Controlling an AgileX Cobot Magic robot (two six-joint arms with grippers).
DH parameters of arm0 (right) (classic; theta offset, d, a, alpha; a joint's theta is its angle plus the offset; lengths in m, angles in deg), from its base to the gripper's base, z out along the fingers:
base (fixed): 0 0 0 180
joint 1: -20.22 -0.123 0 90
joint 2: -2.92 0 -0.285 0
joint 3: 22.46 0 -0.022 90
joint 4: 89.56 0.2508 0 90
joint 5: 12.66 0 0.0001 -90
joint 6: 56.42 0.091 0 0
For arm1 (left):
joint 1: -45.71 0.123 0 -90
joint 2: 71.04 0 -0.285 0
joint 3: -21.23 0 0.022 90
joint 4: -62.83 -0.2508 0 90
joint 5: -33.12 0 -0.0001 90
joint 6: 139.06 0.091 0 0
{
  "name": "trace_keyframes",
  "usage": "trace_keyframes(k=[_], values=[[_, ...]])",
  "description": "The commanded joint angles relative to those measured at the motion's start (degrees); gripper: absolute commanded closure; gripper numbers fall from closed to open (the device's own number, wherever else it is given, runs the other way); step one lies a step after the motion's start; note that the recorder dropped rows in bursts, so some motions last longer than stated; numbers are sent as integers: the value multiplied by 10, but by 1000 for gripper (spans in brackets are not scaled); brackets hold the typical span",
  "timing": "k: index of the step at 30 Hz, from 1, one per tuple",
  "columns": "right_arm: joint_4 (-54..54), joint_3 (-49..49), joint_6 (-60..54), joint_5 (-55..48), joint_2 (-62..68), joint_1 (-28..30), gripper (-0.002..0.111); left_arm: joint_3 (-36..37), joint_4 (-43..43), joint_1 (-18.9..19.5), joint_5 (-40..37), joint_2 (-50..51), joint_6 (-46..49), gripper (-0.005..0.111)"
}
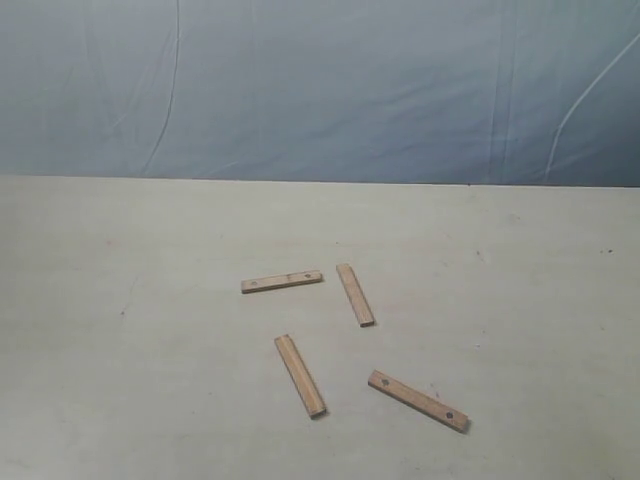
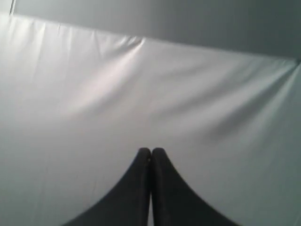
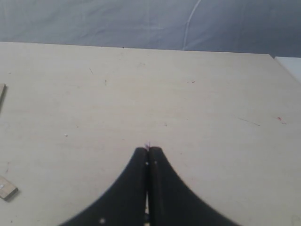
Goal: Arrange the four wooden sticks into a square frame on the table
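Four wooden sticks lie loose and apart on the table [image 1: 120, 380] in the exterior view: one near-level stick [image 1: 281, 282], one slanted stick [image 1: 355, 294] to its right, one stick [image 1: 301, 375] nearer the front, and one stick [image 1: 418, 400] at the front right. No square frame is formed. Neither arm shows in the exterior view. My left gripper [image 2: 151, 150] is shut and empty, facing only pale cloth. Over bare table, my right gripper [image 3: 148, 149] is shut and empty; two stick ends [image 3: 7, 189] [image 3: 2, 92] peek in at that view's edge.
A blue-grey cloth backdrop [image 1: 320, 90] hangs behind the table's far edge. In the right wrist view the table's corner [image 3: 270, 55] and a white strip [image 3: 291, 66] beyond it show.
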Motion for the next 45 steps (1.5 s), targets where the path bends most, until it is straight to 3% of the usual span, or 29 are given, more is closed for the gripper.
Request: trace_keyframes(k=[1,5,8,11,12,17,23,28,30,32,34,37,38,42,45], values=[[0,0,0,6,-5,3,109,-49,-81,-16,-173,97,-82,107],[0,0,0,6,-5,3,109,-108,-58,-74,-367,185,-17,107],[0,0,0,6,-5,3,109,-165,49,-126,-506,258,121,107],[0,0,0,6,-5,3,109,-205,156,-167,-578,323,251,107],[0,0,0,6,-5,3,109,-214,238,-188,-592,362,296,107],[0,0,0,6,-5,3,109,-214,460,-225,-588,467,391,96],[0,0,0,6,-5,3,109,-218,659,-252,-524,561,542,82],[0,0,0,6,-5,3,109,-290,656,-287,-554,654,494,82],[0,0,0,6,-5,3,109,-328,609,-315,-567,687,452,82],[0,0,0,6,-5,3,109,-371,505,-341,-575,722,366,82],[0,0,0,6,-5,3,109,-397,435,-358,-581,757,288,70],[0,0,0,6,-5,3,109,-397,507,-358,-548,799,238,40],[0,0,0,6,-5,3,109,-397,533,-358,-539,810,240,35],[0,0,0,6,-5,3,109,-397,507,-358,-542,847,77,35],[0,0,0,6,-5,3,109,-410,464,-358,-570,872,24,42]])
